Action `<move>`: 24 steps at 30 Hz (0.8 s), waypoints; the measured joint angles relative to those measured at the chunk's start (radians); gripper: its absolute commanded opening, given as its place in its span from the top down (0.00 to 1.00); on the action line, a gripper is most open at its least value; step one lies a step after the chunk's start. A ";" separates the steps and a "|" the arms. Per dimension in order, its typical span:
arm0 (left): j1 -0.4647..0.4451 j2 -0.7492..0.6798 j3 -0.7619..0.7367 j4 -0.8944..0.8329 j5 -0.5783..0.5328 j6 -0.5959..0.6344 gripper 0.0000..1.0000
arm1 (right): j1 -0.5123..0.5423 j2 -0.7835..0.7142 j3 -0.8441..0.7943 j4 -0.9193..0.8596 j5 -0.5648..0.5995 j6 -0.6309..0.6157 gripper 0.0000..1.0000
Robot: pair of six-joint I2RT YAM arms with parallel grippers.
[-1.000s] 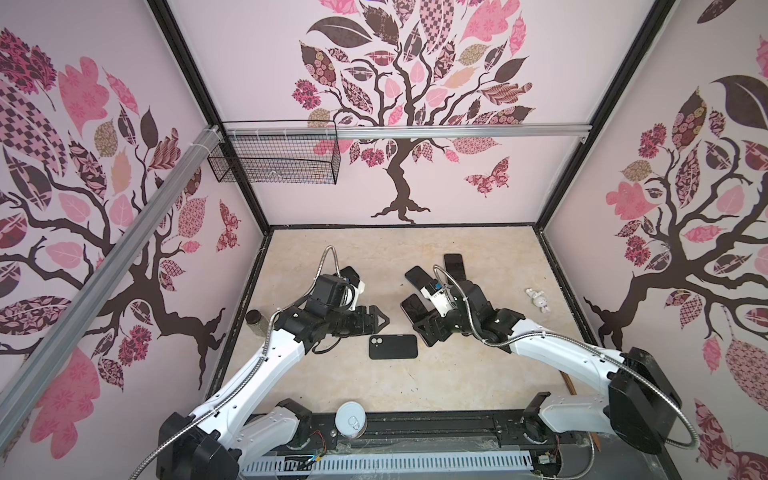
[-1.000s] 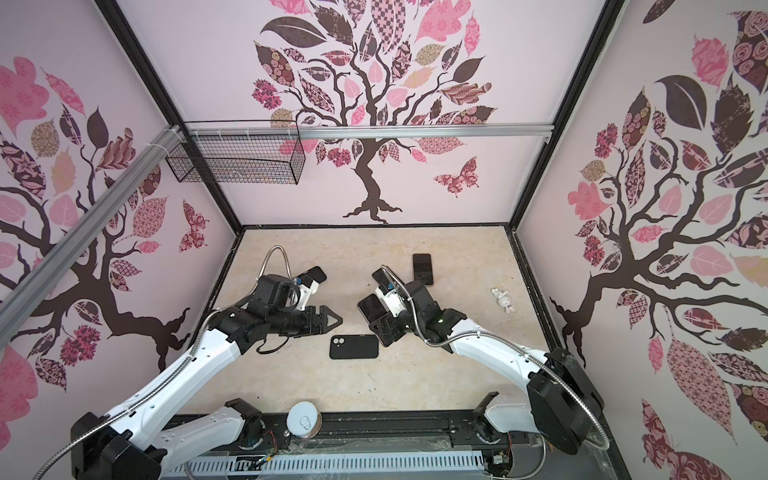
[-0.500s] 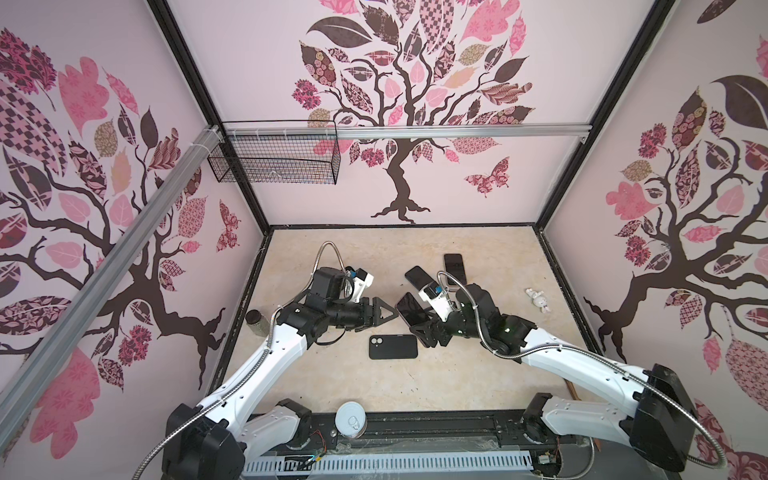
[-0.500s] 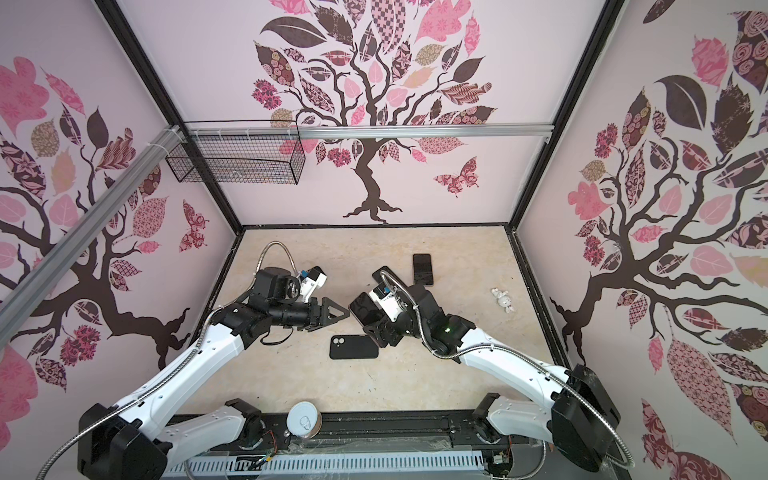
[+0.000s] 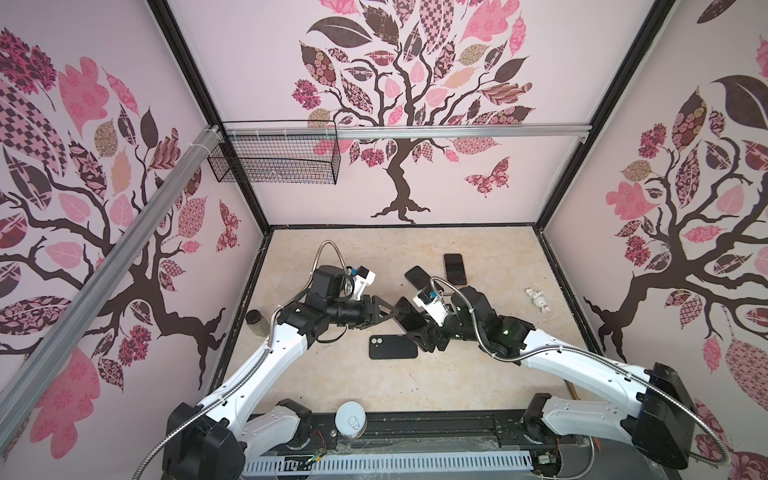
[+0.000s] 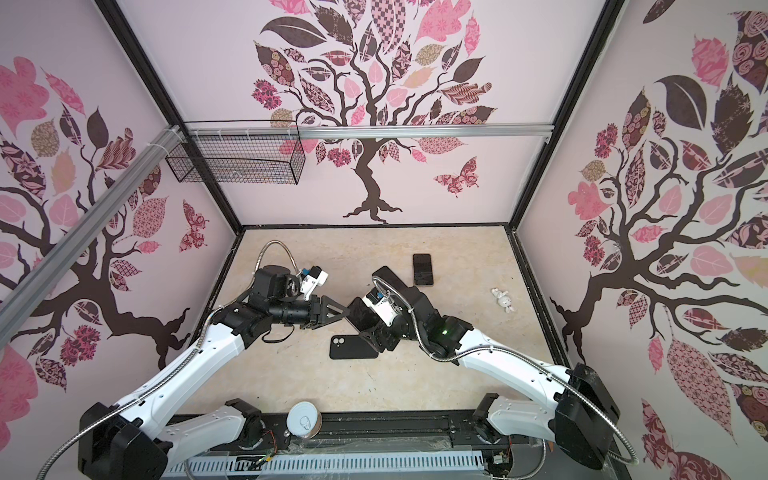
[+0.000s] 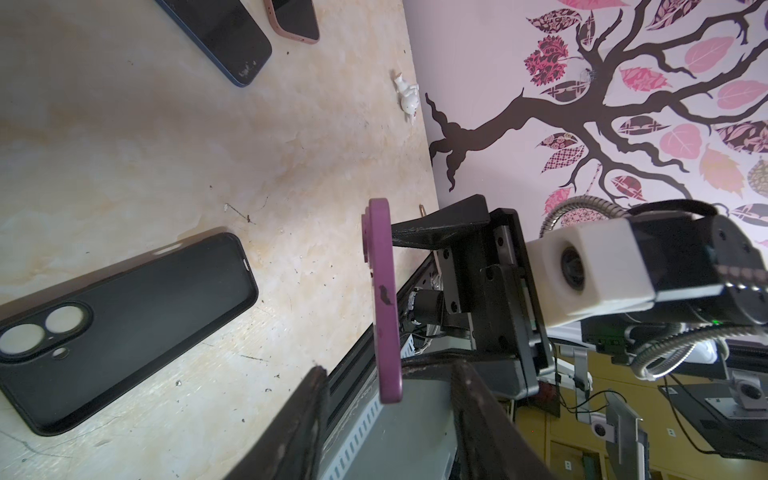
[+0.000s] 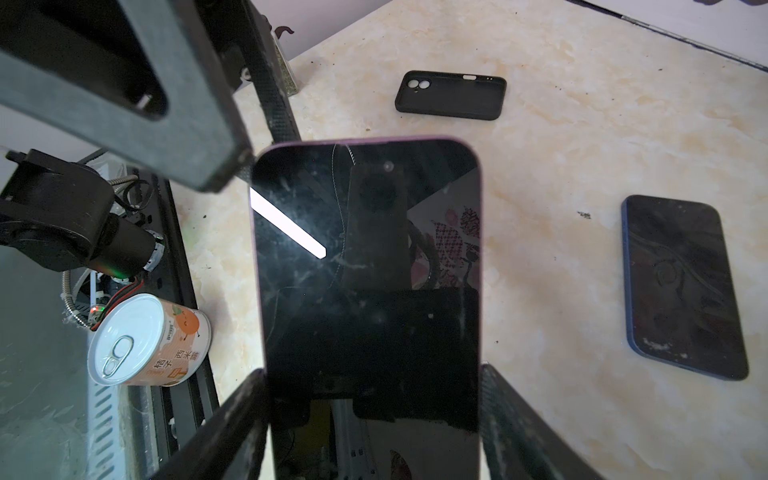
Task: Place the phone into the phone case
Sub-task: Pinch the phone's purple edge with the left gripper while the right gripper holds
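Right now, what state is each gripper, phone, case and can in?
Right gripper: shut on purple-rimmed black-screened phone, lifted.
Left gripper: open, jaws straddling that phone's end.
Matte black phone case: empty, lying flat.
Blue-rimmed phone: flat, screen up.
White tin can: upright, sealed.

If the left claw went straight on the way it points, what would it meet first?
Probably the purple phone that the right claw holds; its end already sits between the open jaws of the left claw.
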 measured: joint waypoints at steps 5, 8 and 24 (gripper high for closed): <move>0.000 0.002 0.000 0.004 0.006 -0.004 0.63 | 0.012 0.000 0.016 -0.001 0.000 -0.013 0.64; 0.000 0.005 0.000 0.004 0.007 -0.003 0.68 | 0.019 0.001 0.027 -0.009 0.002 -0.018 0.64; 0.001 0.017 0.000 0.005 0.025 -0.022 0.98 | 0.044 0.013 0.053 -0.037 0.040 -0.048 0.50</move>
